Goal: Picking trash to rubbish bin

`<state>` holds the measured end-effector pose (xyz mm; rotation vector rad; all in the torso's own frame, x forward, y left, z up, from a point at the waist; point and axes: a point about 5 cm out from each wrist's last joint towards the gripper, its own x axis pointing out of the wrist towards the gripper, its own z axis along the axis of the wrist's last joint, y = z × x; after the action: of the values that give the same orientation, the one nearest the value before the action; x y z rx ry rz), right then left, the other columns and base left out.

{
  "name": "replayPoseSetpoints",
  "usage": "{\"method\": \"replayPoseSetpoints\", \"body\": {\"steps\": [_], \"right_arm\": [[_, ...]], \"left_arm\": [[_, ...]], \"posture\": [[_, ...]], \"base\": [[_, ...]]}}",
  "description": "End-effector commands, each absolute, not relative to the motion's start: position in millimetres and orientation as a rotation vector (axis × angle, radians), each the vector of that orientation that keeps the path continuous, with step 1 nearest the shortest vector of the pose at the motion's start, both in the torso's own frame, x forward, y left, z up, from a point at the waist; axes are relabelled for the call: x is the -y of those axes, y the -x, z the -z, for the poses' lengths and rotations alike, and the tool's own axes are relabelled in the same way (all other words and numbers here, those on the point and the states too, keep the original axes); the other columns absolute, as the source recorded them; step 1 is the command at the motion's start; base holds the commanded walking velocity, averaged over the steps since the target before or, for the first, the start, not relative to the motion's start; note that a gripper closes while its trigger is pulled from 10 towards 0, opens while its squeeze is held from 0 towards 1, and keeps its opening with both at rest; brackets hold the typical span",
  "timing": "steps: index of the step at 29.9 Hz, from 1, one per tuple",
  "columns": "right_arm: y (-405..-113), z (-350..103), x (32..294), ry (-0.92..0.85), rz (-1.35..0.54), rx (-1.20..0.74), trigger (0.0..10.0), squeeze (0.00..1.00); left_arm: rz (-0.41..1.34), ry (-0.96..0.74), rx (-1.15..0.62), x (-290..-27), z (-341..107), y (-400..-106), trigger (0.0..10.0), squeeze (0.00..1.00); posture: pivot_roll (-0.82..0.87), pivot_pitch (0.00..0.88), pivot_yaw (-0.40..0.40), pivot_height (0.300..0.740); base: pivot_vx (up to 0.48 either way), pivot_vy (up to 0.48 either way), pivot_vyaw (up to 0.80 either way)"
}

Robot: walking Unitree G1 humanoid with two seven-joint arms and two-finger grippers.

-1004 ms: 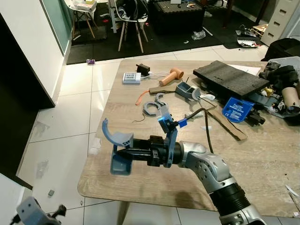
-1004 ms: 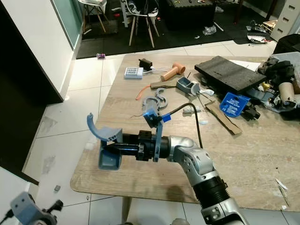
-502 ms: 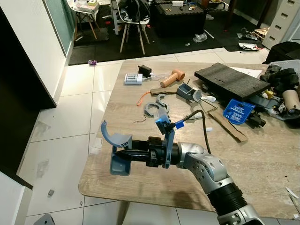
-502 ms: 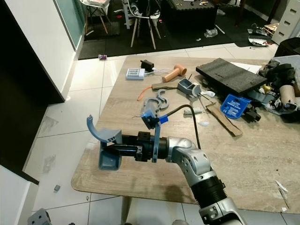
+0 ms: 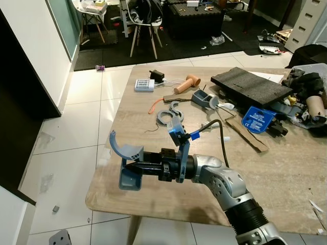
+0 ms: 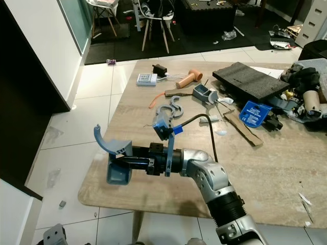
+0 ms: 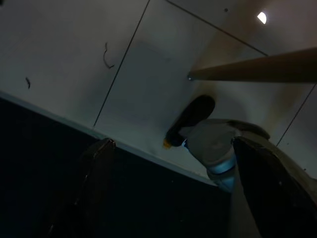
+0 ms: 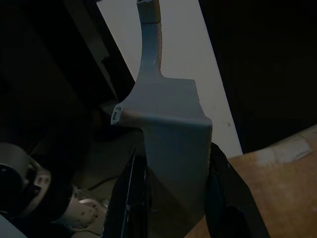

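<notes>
Right gripper clamps a blue curved plastic bracket above the wooden table's corner; carrying it binward seems next, though no bin is visible.

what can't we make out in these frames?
- Rubbish bin: cannot be made out anywhere.
- Blue plastic part in the right gripper: its underside is hidden by the fingers in the right wrist view.
- Clutter at the table's far right: cut off by the right eye view's edge.
</notes>
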<state>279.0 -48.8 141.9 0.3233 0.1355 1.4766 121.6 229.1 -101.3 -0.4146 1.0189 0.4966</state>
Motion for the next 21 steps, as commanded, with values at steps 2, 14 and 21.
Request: {"method": "replayPoseSetpoints", "body": {"steps": [2, 14, 21], "right_arm": [[-281.0, -138.4, 47.1, -0.294, -1.466, -0.146, 10.0, 0.00], [-280.6, -135.9, 46.4, -0.292, -1.467, -0.156, 10.0, 0.00], [-282.2, -132.1, 46.2, -0.276, -1.456, -0.167, 10.0, 0.00]], "left_arm": [[-0.489, 0.396, -1.052, -228.4, 103.4, -115.7, 10.0, 0.00], [-0.480, 0.385, -1.059, -227.2, 103.9, -115.1, 10.0, 0.00], [-0.472, 0.380, -1.061, -226.8, 103.7, -115.9, 10.0, 0.00]], "posture": [[-0.06, 0.052, 0.032, 0.740], [-0.06, 0.051, 0.035, 0.740], [-0.06, 0.046, 0.032, 0.740]], "base": [[-0.480, 0.000, 0.00], [-0.480, 0.000, 0.00], [-0.480, 0.000, 0.00]]}}
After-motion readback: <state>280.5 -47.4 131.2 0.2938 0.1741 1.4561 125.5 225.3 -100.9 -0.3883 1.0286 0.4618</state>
